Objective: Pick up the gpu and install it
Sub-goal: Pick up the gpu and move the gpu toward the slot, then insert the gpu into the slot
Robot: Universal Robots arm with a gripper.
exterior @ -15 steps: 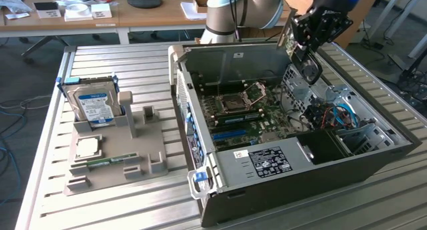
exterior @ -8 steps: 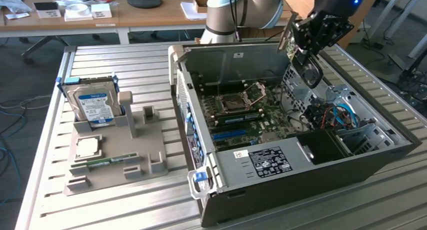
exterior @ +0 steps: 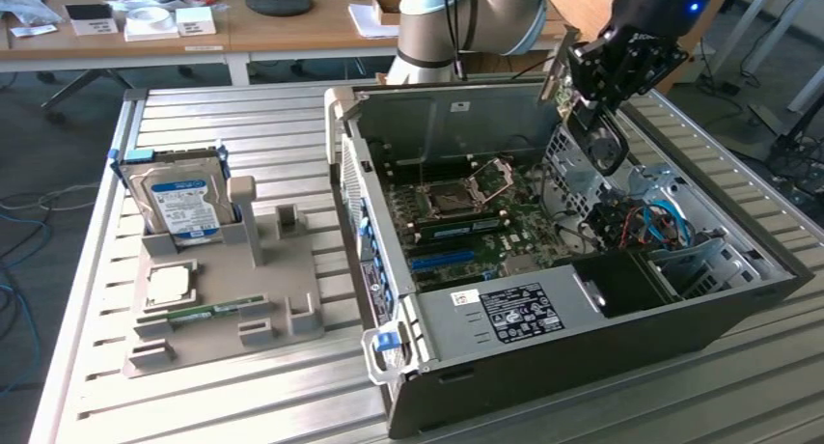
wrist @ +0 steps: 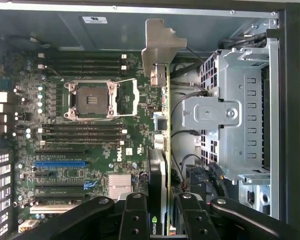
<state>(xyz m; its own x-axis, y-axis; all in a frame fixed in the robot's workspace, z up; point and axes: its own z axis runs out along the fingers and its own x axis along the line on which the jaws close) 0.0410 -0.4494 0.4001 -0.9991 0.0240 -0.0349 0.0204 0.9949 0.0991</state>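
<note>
The gpu is a dark card with a round fan, hanging upright over the open computer case near its back right corner. My gripper is shut on its upper edge. In the wrist view the gpu appears edge-on, its silver bracket pointing away, and the gripper clamps it between two black fingers. The card hovers above the motherboard, between the CPU socket area and the metal drive cage, apart from the blue slot.
On the exterior view's left, a grey fixture carries a blue-labelled hard drive, a CPU and a green RAM stick. Cables crowd the case's right side. Everything rests on a slatted metal table.
</note>
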